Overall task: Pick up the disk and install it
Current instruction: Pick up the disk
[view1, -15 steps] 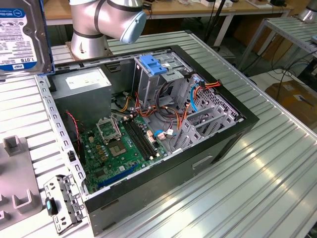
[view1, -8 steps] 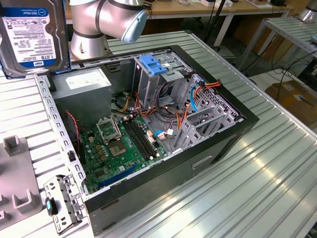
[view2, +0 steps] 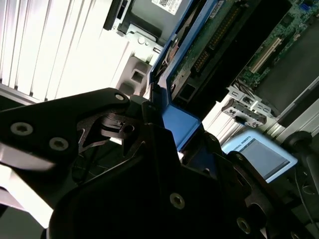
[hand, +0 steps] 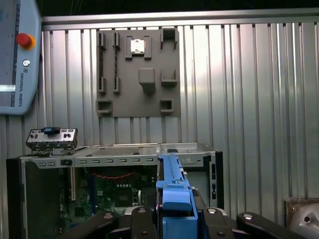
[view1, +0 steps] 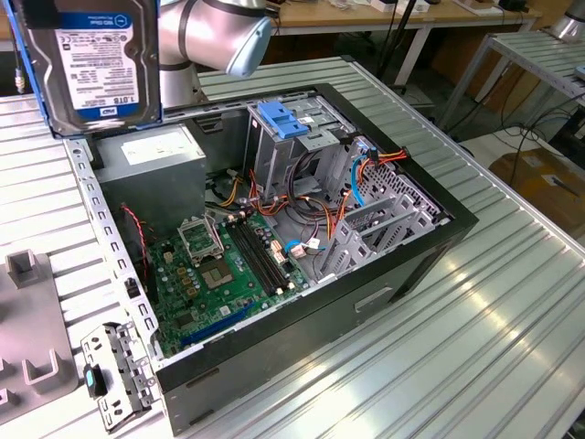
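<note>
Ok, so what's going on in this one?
The robot arm's gripper is shut on the disk, clamping it by a blue side rail, and holds it in the air above the open computer case. The disk is not installed yet. It hangs clear of the case, apart from the metal cage with the blue top that stands inside.

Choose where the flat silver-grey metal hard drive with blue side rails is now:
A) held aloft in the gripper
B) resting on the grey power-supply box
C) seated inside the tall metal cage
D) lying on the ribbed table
A: the silver-grey disk hangs in the air, clamped by its edge in the gripper.
</note>
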`<action>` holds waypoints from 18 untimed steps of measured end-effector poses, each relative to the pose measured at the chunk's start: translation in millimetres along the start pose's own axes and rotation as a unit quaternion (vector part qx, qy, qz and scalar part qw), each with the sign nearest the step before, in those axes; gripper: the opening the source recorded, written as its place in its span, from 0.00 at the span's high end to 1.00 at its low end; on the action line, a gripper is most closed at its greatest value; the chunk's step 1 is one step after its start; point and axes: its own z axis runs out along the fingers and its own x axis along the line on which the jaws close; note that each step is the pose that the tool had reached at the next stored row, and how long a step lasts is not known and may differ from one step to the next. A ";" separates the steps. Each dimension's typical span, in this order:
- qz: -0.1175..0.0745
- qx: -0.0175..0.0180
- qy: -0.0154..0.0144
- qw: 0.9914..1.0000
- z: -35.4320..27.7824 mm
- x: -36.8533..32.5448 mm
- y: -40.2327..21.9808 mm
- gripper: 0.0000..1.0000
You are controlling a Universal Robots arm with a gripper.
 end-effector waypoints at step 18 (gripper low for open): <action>0.000 0.007 0.005 1.000 2.1 -2.6 -64.7 0.63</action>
